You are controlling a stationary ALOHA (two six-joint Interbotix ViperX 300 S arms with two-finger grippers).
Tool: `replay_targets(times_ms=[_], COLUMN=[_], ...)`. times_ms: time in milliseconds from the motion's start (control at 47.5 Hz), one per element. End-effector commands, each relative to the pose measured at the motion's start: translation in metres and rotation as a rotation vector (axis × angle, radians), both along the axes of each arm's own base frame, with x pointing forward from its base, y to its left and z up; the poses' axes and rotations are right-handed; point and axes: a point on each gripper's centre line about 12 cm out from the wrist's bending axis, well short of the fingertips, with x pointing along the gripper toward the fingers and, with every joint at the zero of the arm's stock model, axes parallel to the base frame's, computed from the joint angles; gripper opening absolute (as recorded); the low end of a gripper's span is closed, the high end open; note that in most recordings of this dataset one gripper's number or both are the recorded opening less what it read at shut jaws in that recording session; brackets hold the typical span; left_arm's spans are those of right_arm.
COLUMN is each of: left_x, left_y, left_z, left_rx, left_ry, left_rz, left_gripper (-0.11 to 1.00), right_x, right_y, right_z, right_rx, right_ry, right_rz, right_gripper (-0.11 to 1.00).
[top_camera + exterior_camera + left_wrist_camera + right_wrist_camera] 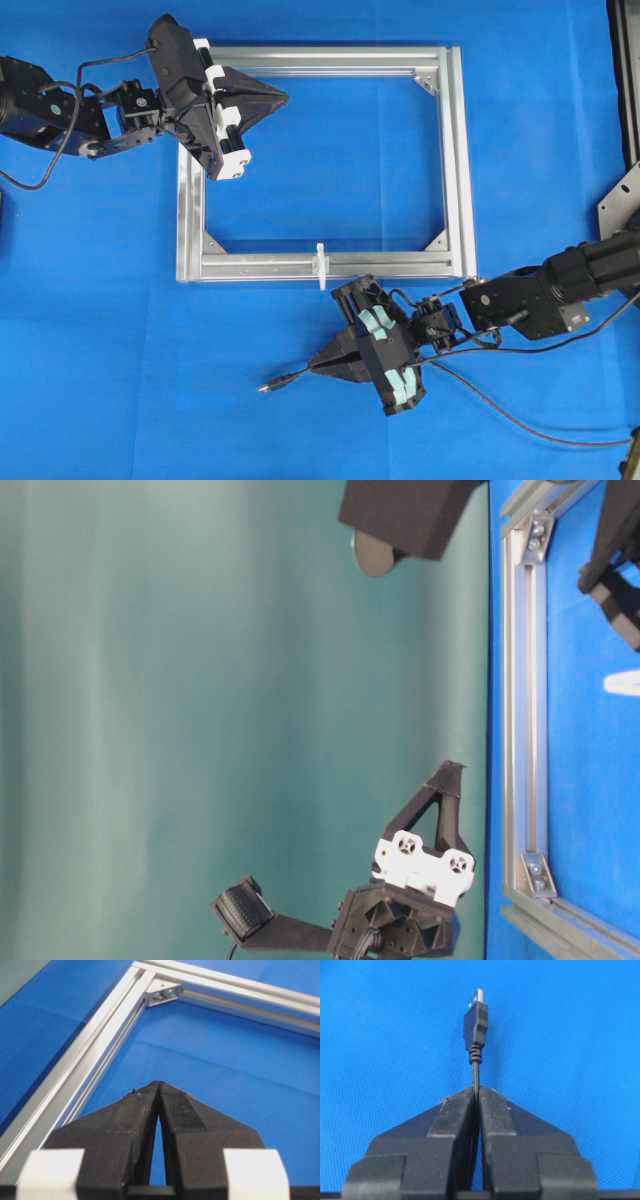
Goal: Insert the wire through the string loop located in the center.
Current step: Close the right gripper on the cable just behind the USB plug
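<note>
1. the right gripper (318, 366) is clamped on the wire (476, 1072), its jaws pressed together with the cable between them just behind the plug (476, 1022); the plug and its metal tip stick out ahead of the fingertips.
2. from overhead the plug points to the left of the view, level with the blue counter (120, 350), and the rest of the wire trails off behind the right arm toward the lower right.
3. the string loop (321, 266) stands on the near rail of the silver frame (455, 160), just above and beside the right gripper, not touching it.
4. the left gripper (159, 1091) is closed on nothing, hovering over the frame's far left corner, well apart from the loop.
5. step in hand, as i judge it: the wire is grasped, threading not yet begun. next move calls for turning the plug toward the loop and lining the tip with its small opening before pushing through.
</note>
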Motion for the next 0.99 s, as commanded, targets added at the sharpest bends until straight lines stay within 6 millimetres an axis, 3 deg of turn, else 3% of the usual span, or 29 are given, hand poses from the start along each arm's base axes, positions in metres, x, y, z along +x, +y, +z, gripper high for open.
replay_targets(times_ms=[0,253,505,632,969], left_x=[0.001,0.001,0.001,0.001,0.001], left_y=[0.001,0.001,0.001,0.001,0.001], left_z=[0.013,0.013,0.013,0.013,0.013], left_rx=[0.015,0.015,0.015,0.015,0.015], left_ry=[-0.037,-0.037,-0.037,-0.037,-0.037], left_rz=[-0.001,-0.001,-0.001,-0.001,-0.001], left_gripper=[0.00,0.00,0.00,0.00,0.00], right_x=[0.005,0.005,0.001,0.000,0.000], right_y=[0.002,0.002,0.005,0.006,0.010], right_z=[0.019,0.030,0.074,0.088,0.098], right_rx=[0.019,0.019,0.016,0.011,0.004], right_ry=[-0.048,-0.045,-0.053,-0.045,-0.033], right_rz=[-0.001,-0.005,-0.001,0.001,0.009], right_gripper=[-0.02,-0.02,-0.02,-0.02,-0.02])
